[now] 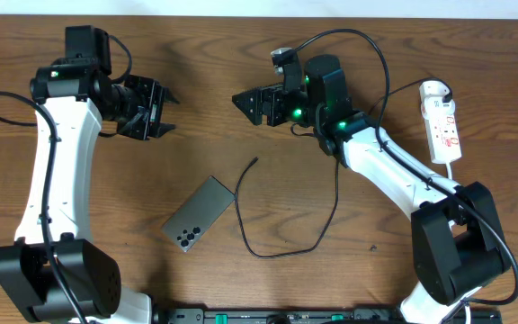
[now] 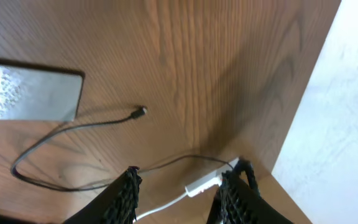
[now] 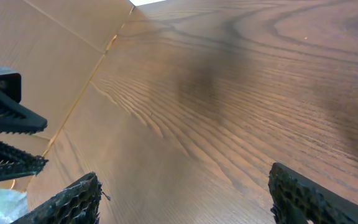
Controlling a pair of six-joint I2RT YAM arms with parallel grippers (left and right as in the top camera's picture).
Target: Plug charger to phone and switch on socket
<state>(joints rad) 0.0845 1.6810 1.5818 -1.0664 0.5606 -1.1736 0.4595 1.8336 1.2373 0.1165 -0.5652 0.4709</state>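
**Hovering over the table, both claws released**

The left gripper is held far left with its fingers spread, empty. The right gripper is held far centre, also spread and empty. The phone is laid back-up, near centre-left. The charger is looped just right of it, with its connector tip apart from the phone. The socket is placed far right.

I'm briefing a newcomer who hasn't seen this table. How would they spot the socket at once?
Start at the right edge of the wooden table in the overhead view, beside the right arm. The socket lies there: a small white oblong with red markings, unlike the thin black charger looping mid-table.
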